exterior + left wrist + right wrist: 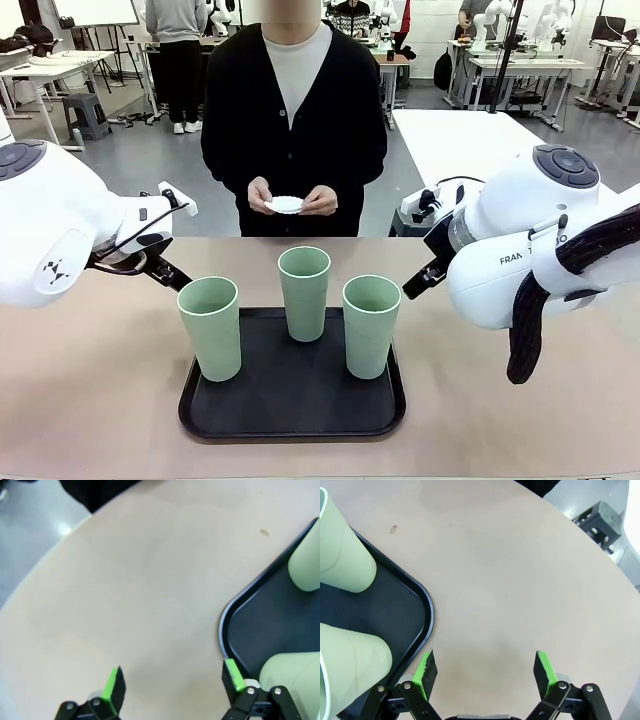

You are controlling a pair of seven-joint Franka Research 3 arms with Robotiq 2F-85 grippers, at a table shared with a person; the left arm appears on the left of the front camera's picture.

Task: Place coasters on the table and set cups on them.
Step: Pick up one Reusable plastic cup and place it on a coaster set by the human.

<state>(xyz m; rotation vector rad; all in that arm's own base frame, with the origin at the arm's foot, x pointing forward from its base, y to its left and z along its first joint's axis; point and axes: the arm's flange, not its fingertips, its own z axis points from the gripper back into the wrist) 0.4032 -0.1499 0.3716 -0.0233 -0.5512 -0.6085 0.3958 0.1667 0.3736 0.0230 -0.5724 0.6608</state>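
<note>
- My left tool (173, 675) hangs low over the beige surface (125, 590). Its green-padded fingers are spread wide and pinch nothing, and one finger sits at the raised lip of the black tray (225, 625).
- My right tool (484, 660) stands the same way on the other side, spread and empty, with one finger just beside the tray's rounded corner.
- On the tray stand the left cup (211, 325), middle cup (304, 290) and right cup (370, 322), all upright and near one another. None is on a coaster yet.
- The cups are smooth, matte, pale mint plastic, tall and tapering to a narrow base, so I judge them top-heavy and light. A finger clipping a rim or the tray lip on the way in could tip one into its neighbour.
- The tapered wall could also let a cup slide down through a loose pinch.
- The surface looks smooth and hard, and no coaster lies on it.
- At the far edge, the person's hands (322, 200) hold a white coaster (286, 204). It is thin and paper-like with a scalloped lacy edge, and I cannot tell whether it is one disc or a stack.
- Paper that thin may skid or fold when a cup lands off-centre on it.
</note>
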